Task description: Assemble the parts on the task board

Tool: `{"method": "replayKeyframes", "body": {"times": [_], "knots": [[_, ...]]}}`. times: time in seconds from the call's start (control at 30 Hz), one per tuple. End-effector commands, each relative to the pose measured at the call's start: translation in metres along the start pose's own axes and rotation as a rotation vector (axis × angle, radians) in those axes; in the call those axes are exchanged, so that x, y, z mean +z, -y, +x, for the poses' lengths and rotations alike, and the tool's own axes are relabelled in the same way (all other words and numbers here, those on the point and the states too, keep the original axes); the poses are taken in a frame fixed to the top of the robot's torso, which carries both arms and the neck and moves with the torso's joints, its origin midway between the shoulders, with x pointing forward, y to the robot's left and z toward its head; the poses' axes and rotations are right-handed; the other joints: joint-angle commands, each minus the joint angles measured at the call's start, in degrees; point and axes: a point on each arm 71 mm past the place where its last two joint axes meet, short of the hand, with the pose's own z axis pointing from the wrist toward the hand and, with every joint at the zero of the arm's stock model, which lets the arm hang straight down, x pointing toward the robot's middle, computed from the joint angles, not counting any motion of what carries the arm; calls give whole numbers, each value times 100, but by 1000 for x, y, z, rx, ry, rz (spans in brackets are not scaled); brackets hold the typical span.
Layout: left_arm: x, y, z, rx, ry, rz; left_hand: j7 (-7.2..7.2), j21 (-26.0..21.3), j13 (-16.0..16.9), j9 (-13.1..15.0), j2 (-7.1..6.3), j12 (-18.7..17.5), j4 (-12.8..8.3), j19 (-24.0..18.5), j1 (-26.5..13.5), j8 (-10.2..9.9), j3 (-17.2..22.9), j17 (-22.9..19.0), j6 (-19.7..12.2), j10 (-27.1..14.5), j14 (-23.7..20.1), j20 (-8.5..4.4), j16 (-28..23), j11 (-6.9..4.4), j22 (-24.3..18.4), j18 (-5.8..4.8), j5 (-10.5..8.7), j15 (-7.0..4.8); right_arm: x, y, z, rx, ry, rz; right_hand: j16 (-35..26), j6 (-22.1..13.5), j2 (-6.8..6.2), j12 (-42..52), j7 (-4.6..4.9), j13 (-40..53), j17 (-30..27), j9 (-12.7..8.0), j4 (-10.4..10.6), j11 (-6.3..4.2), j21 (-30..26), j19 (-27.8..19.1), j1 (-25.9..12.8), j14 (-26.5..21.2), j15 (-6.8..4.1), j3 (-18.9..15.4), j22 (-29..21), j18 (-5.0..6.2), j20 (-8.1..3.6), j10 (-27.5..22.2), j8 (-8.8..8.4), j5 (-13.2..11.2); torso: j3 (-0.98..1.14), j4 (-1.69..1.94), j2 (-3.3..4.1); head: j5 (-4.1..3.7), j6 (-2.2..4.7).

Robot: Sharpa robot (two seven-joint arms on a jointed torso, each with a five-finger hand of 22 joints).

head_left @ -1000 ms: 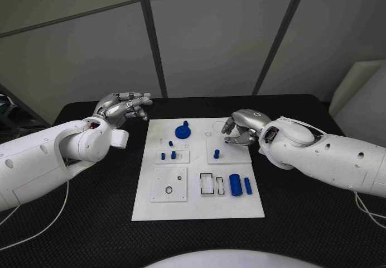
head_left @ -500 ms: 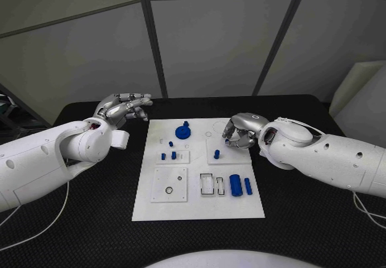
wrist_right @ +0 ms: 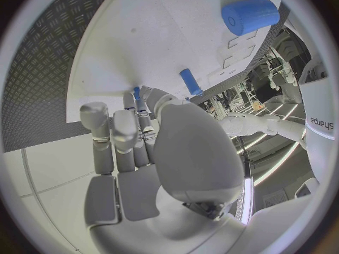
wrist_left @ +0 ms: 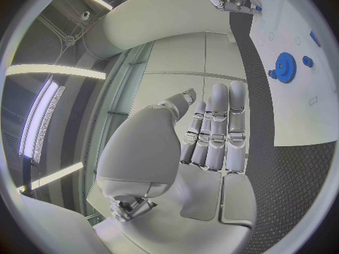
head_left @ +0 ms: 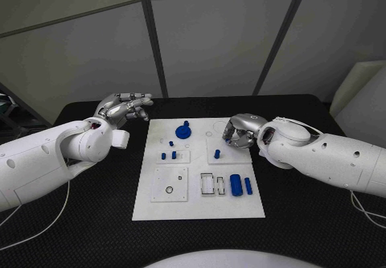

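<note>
The right hand (head_left: pixel 239 132) hovers over the far right part of the board (head_left: pixel 197 209), fingers curled in. The right wrist view shows a small blue peg (wrist_right: pixel 137 92) at its fingertips (wrist_right: pixel 130 103); it looks pinched there, though the contact itself is partly hidden. So the step in hand seems to be picking up or carrying a small peg. Next the hand must bring the peg upright over its hole and press it straight down; a tilt would jam it.

The left hand (head_left: pixel 125 108) hangs above the counter (head_left: pixel 88 223) just off the board's far left corner, fingers loosely curled, holding nothing. The gear (head_left: pixel 183 132) sits on the board's far middle, the cylinder (head_left: pixel 236 185) near the right edge.

Against a second ago, the right hand has shifted slightly sideways and down; the left hand and the parts have not moved.
</note>
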Motion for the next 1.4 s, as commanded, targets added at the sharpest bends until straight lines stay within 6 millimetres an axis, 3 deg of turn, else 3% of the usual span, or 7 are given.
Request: {"method": "replayKeyframes", "body": {"times": [0.03, 0.77, 1.4], "knots": [[0, 1, 2, -6, -8, 9, 21, -38, -6, -9, 41, 22, -7, -33, 14, 37, -38, -9, -35, -29, -47, -9, -22, -5, -8, -105, -15, 3, 1, 0, 3, -20, -43, 9, 101, 93, 5, 52, -11, 19, 81, 14, -31, -17, 100, 82, 68, 192, -14, 77, 119, -106, -10, 118, 38, -47, 0, 1, 6, -6, -13], [0, 0, 1, -7, -13, 3, 28, -48, -7, -6, 55, 37, -22, -40, 42, 49, -41, -21, -41, -40, -62, -6, -27, -1, -15, -105, -13, 7, 1, -2, 4, -160, -48, 69, 407, 269, 43, 108, -68, 77, 290, 25, -288, -81, 461, 280, 69, 215, -65, 229, 554, -183, -61, 316, 65, -272, 6, -5, -2, 3, -33], [-1, -2, 1, -3, -13, -3, 35, -56, -9, -2, 82, 64, -57, -46, 102, 71, -34, -38, -45, -51, -78, -7, -30, 3, -18, -102, -9, 6, -4, -13, -4, -164, 54, 51, 504, 470, 106, 171, -125, 147, 308, 56, -422, -148, 752, 496, 4, 216, -114, 311, 918, -254, -100, 503, 123, -247, -2, -5, -9, -33, -29]]}}
